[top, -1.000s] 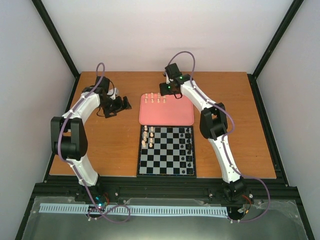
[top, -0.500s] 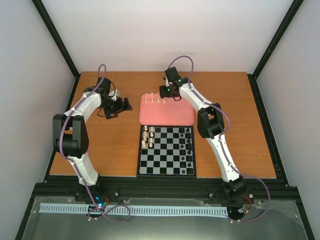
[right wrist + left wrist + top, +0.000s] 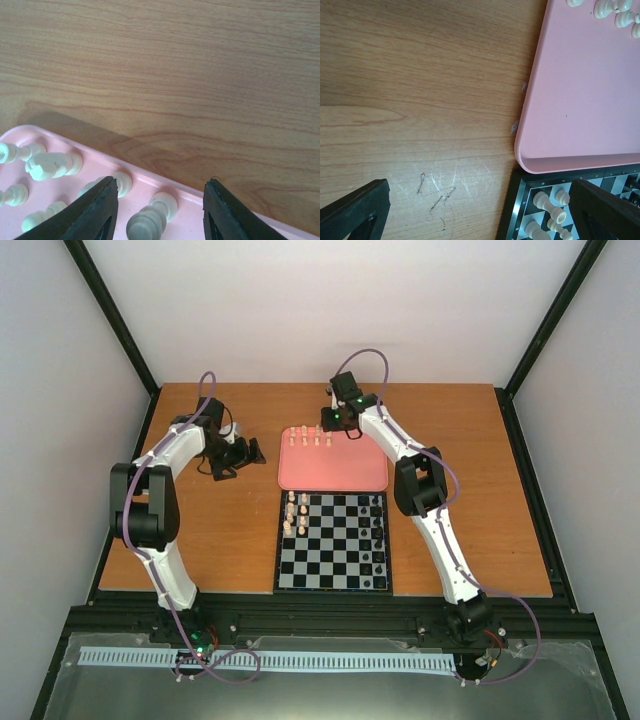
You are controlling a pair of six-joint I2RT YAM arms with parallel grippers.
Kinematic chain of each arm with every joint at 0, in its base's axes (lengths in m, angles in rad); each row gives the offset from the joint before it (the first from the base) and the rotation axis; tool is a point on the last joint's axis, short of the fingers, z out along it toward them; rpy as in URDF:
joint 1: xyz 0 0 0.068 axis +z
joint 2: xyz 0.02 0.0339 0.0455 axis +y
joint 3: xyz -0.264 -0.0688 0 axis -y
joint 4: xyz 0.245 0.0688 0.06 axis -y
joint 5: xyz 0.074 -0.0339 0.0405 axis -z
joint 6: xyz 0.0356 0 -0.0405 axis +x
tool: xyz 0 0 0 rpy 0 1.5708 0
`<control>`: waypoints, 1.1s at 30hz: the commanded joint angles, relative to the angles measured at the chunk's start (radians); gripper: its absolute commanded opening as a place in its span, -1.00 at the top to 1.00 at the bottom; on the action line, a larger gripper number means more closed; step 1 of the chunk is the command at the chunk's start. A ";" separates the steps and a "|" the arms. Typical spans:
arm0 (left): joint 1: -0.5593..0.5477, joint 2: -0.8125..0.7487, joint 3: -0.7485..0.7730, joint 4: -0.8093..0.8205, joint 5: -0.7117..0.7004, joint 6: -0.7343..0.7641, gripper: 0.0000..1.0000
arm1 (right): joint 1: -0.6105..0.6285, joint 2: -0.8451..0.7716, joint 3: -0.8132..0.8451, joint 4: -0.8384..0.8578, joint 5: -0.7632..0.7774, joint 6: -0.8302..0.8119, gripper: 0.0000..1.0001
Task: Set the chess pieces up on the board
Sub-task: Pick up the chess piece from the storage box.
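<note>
The chequered board (image 3: 332,550) lies at the near centre, its corner also in the left wrist view (image 3: 517,215). Several cream chess pieces (image 3: 294,513) stand on its left columns and show in the left wrist view (image 3: 547,206). More cream pieces (image 3: 306,437) stand at the far edge of the pink tray (image 3: 340,468). My right gripper (image 3: 327,427) is open above the tray's far edge, with one cream piece (image 3: 148,219) between its fingers (image 3: 95,212), untouched. My left gripper (image 3: 252,452) is open over bare table left of the tray, its fingers (image 3: 357,210) empty.
Black pieces (image 3: 378,532) line the board's right column. The pink tray (image 3: 580,105) touches the board's far edge. Bare wooden table (image 3: 210,530) lies left of the board and beyond the tray (image 3: 165,70). Black frame posts stand at the table's sides.
My right gripper has come down slightly over the tray's far edge. My left arm has edged a little to the right. No piece has moved.
</note>
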 commanded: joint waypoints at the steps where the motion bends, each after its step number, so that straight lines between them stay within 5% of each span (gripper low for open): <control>1: 0.006 0.011 0.046 0.007 0.018 0.017 -1.00 | -0.015 0.033 0.034 0.015 -0.005 0.006 0.06; 10: 0.007 0.013 0.043 0.007 0.016 0.018 -1.00 | -0.015 0.052 0.056 0.013 -0.011 0.002 0.11; 16: 0.007 0.016 0.045 0.005 0.016 0.018 -1.00 | -0.018 0.052 0.061 0.017 -0.013 -0.005 0.60; 22: 0.008 0.012 0.044 0.006 0.014 0.018 -1.00 | -0.018 0.023 0.061 -0.005 -0.007 -0.026 0.79; 33: 0.008 -0.003 0.045 -0.005 0.006 0.016 -1.00 | 0.030 -0.279 -0.053 -0.019 0.080 -0.118 0.82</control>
